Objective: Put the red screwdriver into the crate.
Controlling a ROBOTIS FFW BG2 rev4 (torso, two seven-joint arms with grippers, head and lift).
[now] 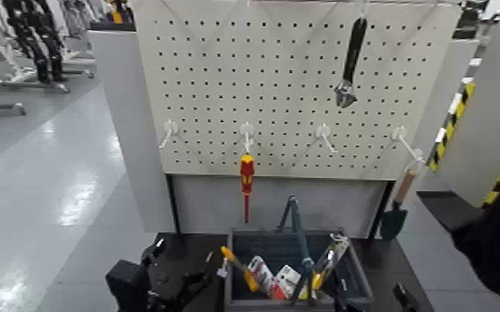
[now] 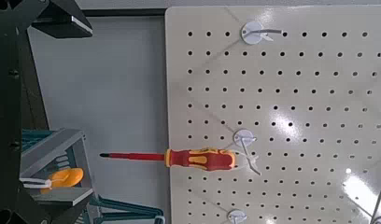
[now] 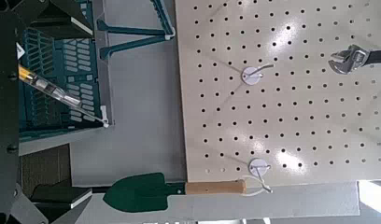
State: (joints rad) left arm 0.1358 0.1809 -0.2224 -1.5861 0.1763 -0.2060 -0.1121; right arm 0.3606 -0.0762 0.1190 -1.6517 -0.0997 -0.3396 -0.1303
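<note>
Left gripper (image 1: 184, 251) near crate (image 1: 260, 242), left-wrist view: screwdriver (image 2: 200, 159)

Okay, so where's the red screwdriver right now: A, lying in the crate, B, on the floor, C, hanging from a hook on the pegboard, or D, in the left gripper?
C: the red screwdriver hangs with its shaft pointing down from a hook on the pegboard, above the crate.
</note>
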